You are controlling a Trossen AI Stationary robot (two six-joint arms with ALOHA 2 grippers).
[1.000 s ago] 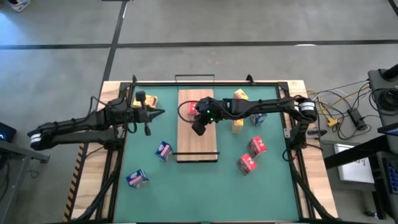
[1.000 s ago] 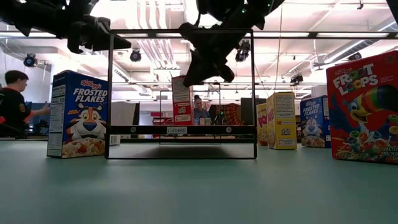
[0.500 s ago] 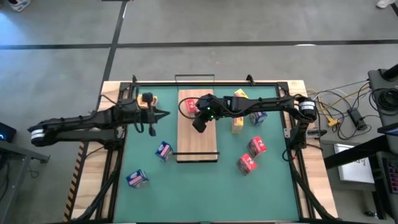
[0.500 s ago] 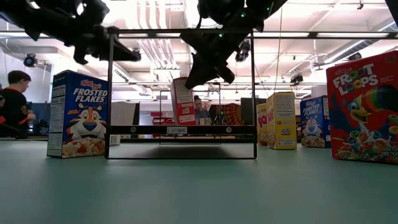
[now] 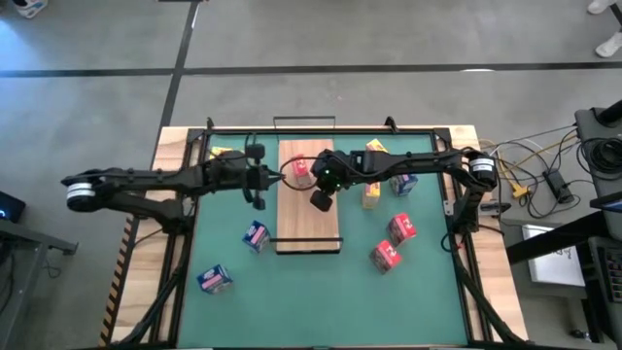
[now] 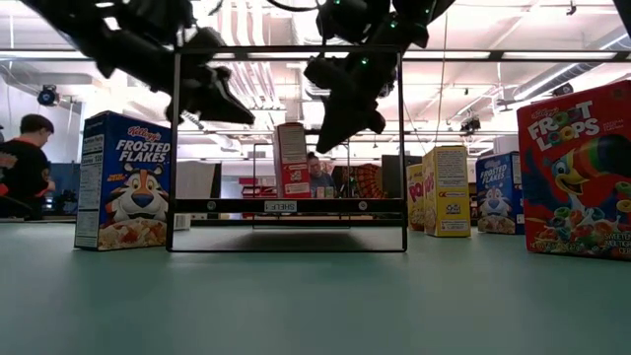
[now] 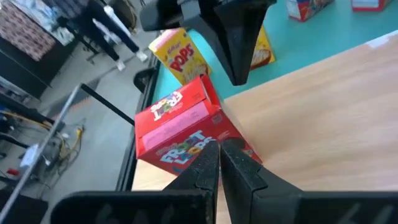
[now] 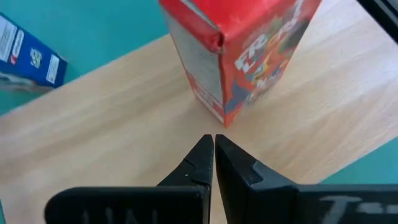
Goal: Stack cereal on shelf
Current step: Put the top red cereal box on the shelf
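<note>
Both arms were over the shelf, the light-wood board held by a black wire frame above the green mat of the tabletop.

Left gripper: reached in from the mat side, fingers pressed together, holding nothing. In the left wrist view the tips sat just short of the red box, which stood directly ahead of them on the board's far end.

Right gripper: above the board's middle, fingers likewise together and empty. In the right wrist view the same red box stood upright just beyond the tips, a bare strip of wood between them; a blue box lay off the board on the mat, to one side.

Low view: the red box stood upright on the shelf, between the two dark grippers hanging from above. Neither touched it.

Other cereal, high view, all well away from both pairs of fingers:
- yellow boxes beside the board on the right arm's side, another yellow at the mat's far corner near the left arm
- blue box just past the yellow ones
- two red boxes on the mat, right arm's side
- two blue boxes on the mat, left arm's side

A person showed in the room behind.
</note>
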